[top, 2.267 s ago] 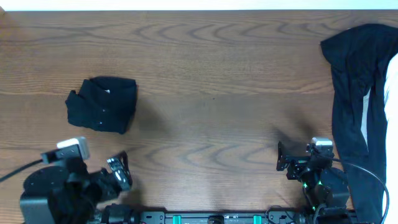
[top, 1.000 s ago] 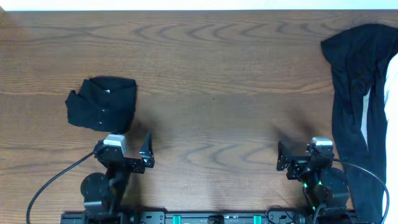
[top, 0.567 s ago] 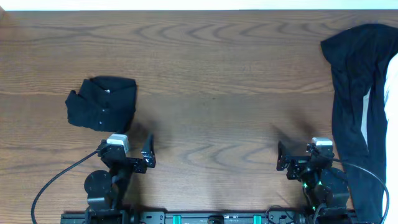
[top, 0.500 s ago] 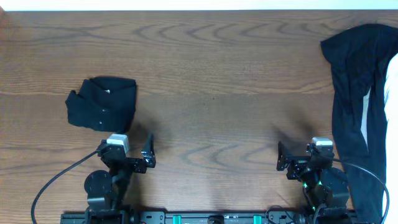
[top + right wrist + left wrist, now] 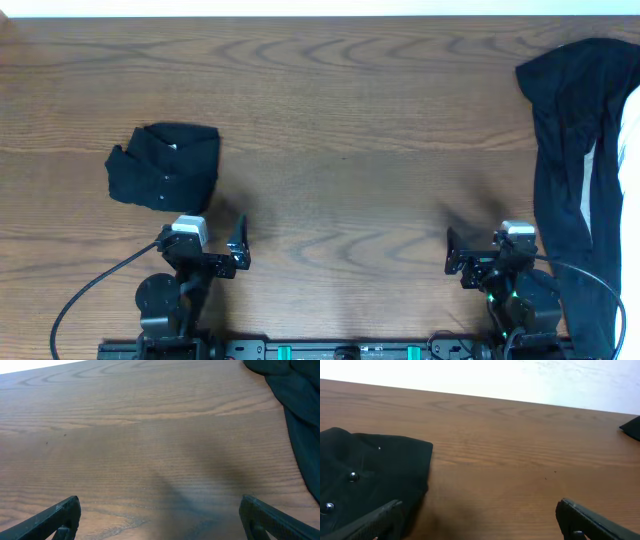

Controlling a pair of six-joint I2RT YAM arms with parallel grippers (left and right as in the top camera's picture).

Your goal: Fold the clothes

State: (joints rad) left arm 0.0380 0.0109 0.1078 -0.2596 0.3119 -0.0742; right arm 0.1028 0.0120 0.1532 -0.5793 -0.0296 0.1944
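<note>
A folded black garment (image 5: 165, 167) with small white dots lies on the left of the wooden table. It also shows in the left wrist view (image 5: 365, 475), just ahead-left of the jaws. A larger dark garment (image 5: 575, 150) with a white strip is spread loose along the right edge; it also shows in the right wrist view (image 5: 295, 405). My left gripper (image 5: 203, 250) (image 5: 482, 525) is open and empty, a little nearer than the folded garment. My right gripper (image 5: 490, 255) (image 5: 160, 520) is open and empty over bare wood, left of the loose garment.
The wooden table (image 5: 340, 120) ends at a white wall along the far edge. Cables run from both arm bases at the near edge. A corner of the loose garment shows far right in the left wrist view (image 5: 632, 427).
The left arm swung from the near left corner to a spot just near of the folded garment, then stopped. The right arm and both garments have not moved.
</note>
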